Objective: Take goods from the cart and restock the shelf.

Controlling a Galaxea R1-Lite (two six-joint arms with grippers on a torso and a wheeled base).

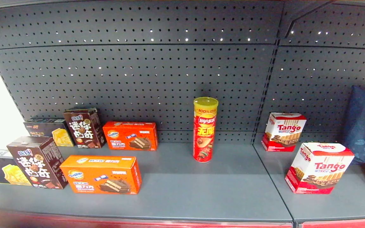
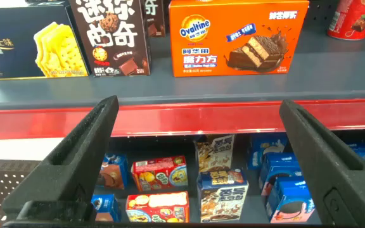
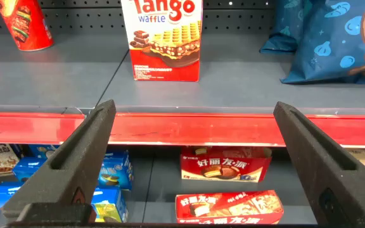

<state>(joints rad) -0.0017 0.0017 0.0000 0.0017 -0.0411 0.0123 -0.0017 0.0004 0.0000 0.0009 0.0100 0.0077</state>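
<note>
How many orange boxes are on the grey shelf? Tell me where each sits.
2. The front orange box lies near the shelf edge; the rear orange box sits behind it, by the pegboard.

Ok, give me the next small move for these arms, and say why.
Probably pull both arms back and turn to the cart for an item. The left hand and right hand hang open and empty before the shelf, which has bare room beside the lone chips can, so there is nothing to place yet.
</note>
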